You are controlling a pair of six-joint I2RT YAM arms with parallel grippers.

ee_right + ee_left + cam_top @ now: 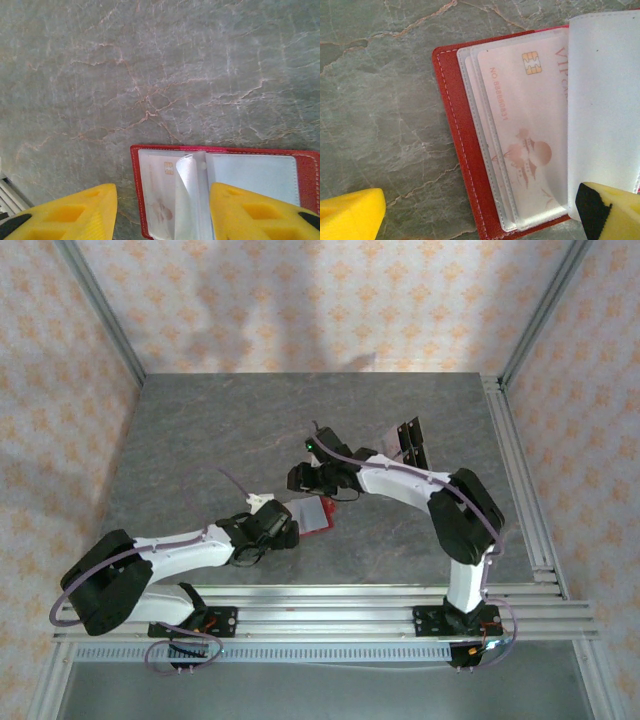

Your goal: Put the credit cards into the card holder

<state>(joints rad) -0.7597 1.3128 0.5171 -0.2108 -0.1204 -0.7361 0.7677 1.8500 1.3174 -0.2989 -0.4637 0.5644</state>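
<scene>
Right jaws wide, card holder's (311, 175) red edge between, open table (150, 75) beyond.

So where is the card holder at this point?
In the top view the card holder lies open near the table's centre, between the left claw and the right claw, with a card tucked inside.
</scene>
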